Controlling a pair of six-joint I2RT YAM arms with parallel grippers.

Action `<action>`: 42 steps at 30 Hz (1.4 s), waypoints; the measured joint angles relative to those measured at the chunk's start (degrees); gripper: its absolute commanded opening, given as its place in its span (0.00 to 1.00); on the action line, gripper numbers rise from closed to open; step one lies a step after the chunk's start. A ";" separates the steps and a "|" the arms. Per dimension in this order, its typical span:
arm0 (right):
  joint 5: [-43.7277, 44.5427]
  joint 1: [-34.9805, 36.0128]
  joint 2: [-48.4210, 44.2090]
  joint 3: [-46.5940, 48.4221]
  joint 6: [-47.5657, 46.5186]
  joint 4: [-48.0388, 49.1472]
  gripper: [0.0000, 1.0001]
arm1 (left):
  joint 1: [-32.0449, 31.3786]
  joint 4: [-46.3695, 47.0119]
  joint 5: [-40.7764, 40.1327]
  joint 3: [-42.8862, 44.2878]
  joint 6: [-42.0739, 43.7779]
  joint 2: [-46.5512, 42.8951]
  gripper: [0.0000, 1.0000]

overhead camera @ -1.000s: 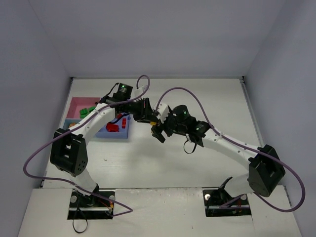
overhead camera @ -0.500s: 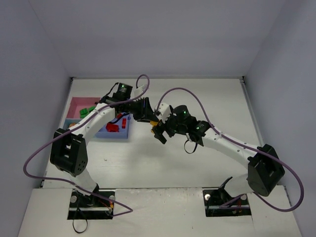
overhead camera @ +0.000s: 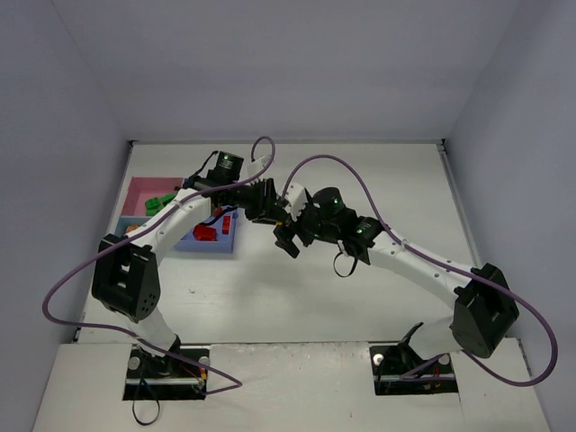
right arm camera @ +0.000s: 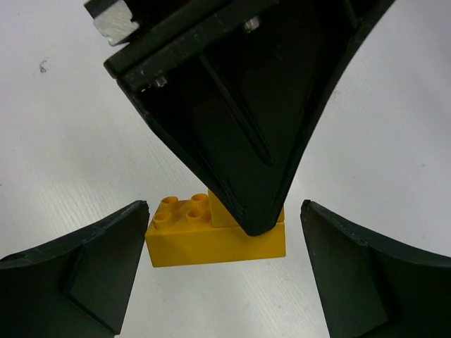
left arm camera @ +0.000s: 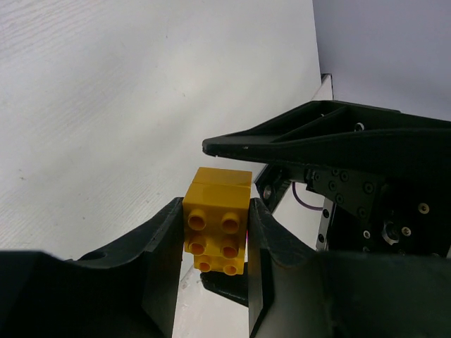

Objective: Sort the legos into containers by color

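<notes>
A yellow lego, made of two stacked bricks, is pinched between the fingers of my left gripper, which is shut on it above the table's middle. In the right wrist view the same yellow lego hangs between the spread fingers of my right gripper, which is open, with a black left-gripper finger over the lego's top. From above, the left gripper and right gripper meet nose to nose. Red legos lie in the blue container, and green legos lie in the pink container.
A small light-blue container joins the other two at the left. Purple cables loop over both arms. White walls close in the table at the back and on both sides.
My right gripper's jaws have stayed open around the yellow lego and both grippers have barely moved. The left gripper has kept its hold.
</notes>
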 measured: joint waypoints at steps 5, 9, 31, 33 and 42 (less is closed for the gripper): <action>-0.28 0.31 0.00 0.00 -0.44 -0.04 0.70 | -0.33 0.00 0.61 0.00 -0.04 0.00 0.00; -0.81 0.31 0.00 0.00 -0.70 -0.07 0.59 | -0.37 0.26 0.81 0.00 -0.15 0.00 0.00; -0.63 0.35 0.00 -0.15 -1.09 -0.57 0.72 | -0.37 -0.44 0.81 0.02 -0.17 0.00 0.00; -0.61 0.35 0.00 -0.48 -1.03 -0.59 0.72 | -0.37 -0.44 0.52 0.02 -0.17 0.00 0.00; -0.42 0.35 0.00 -1.46 -0.85 -1.01 0.73 | -0.37 -0.35 -0.22 0.02 -0.39 0.00 0.00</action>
